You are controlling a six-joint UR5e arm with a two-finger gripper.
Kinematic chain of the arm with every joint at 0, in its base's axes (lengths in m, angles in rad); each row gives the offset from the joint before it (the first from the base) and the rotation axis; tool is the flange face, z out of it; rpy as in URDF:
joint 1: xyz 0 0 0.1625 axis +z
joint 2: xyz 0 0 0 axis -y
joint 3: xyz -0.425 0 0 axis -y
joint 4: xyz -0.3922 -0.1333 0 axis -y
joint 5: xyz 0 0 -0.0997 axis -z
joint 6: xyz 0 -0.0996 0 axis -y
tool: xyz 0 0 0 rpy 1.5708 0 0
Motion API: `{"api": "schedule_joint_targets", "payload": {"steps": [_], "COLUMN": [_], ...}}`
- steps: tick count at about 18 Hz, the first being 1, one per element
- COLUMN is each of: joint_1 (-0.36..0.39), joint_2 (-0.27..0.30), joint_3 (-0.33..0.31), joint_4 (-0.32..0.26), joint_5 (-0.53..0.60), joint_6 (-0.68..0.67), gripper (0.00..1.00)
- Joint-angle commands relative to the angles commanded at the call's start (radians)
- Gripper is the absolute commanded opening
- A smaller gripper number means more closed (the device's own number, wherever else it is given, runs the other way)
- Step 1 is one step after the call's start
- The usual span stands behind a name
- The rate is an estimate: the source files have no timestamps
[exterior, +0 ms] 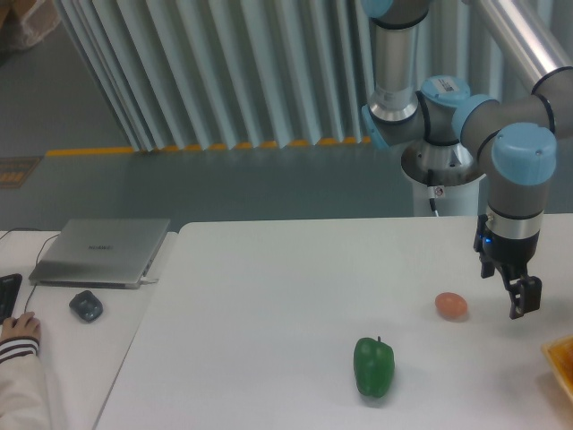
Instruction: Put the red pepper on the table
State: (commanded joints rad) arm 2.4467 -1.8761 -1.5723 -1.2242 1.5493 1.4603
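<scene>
The red pepper is out of view. My gripper (522,301) hangs well above the right side of the white table (269,305), pointing down, just right of a small orange-pink egg-shaped object (451,305). Its fingers look open and hold nothing. A green bell pepper (374,367) stands near the table's front edge, left of the gripper and well apart from it.
The corner of an orange container (562,358) shows at the right edge, below the gripper. On the adjoining desk at left lie a closed laptop (101,251), a mouse (86,306) and a person's hand (18,331). The robot base (439,170) stands behind the table.
</scene>
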Motion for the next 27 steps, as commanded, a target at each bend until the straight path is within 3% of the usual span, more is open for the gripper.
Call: {"api": "schedule_joint_targets", "payload": {"steps": [2,5,11,16,21,27], "joint_1": [0.0,-0.002,0.057,0.077,0.092,0.098], "joint_2": [-0.002,-0.005,-0.031,-0.095,-0.147,-0.205], "joint_3": [-0.005,-0.006,0.075,0.132,0.143,0.172], "joint_4": [0.032,0.129,0.132,0.14,0.141,0.143], "joint_5": [-0.002,0.011,0.061,0.061,0.145,0.225], "joint_6": [-0.003,-0.008,-0.011,-0.15,-0.288,-0.301], "gripper": [1.0,1.0,1.0,1.0,1.0,1.0]}}
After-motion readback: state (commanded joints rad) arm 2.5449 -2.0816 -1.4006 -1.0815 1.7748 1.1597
